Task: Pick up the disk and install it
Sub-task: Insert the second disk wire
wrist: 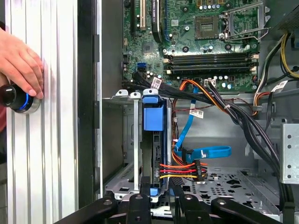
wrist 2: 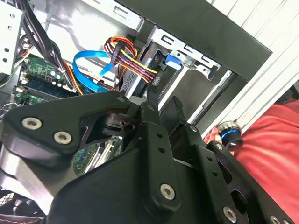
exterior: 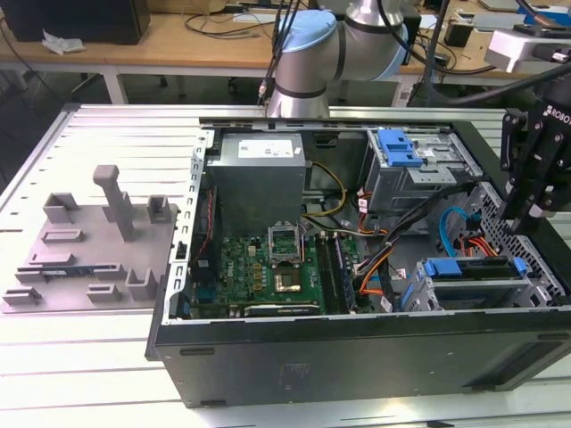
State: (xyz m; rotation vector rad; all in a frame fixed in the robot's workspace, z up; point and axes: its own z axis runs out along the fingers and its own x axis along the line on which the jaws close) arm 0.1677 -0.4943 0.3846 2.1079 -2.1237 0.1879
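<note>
Open computer case [exterior: 357,357] on a ribbed metal table [exterior: 107,357]; the disk [wrist: 154,140] sits upright in the drive cage [wrist: 121,140], cabled; the black gripper [wrist: 161,193] hovers just above it, grip state unclear; a person's hand [wrist: 18,60] rests on a button [wrist: 14,98].

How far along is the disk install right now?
Done: the disk already sits in the drive cage, with the coloured power cable at its edge. In hand: the gripper hovers close to the disk. Left: full seating, which these views cannot confirm.
</note>
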